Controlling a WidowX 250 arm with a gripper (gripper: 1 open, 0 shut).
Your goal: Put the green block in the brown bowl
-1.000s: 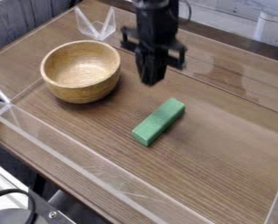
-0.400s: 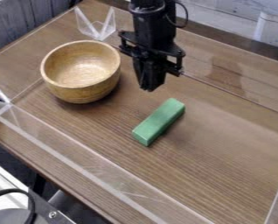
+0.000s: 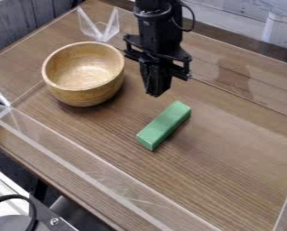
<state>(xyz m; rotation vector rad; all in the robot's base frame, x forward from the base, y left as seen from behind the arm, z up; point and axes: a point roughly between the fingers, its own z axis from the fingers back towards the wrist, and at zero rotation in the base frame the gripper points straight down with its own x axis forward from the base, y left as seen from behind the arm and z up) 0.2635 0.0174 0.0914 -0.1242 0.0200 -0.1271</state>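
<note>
Broadly, a wooden table (image 3: 230,99) fenced by a clear low wall (image 3: 97,176) along the near edge, with bare wood wide open at right. Next, black arm (image 3: 158,23) pointing straight down, gripper (image 3: 157,88) pressed together on nothing, just right of the brown bowl (image 3: 83,72). Then the bowl, upright, near the left edge. Lastly, the green block (image 3: 165,124) lying flat, apart from both, free all around.

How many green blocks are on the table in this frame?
1. The green block lies flat on the wooden table, right of the brown bowl and apart from it. None shows inside the bowl.
</note>
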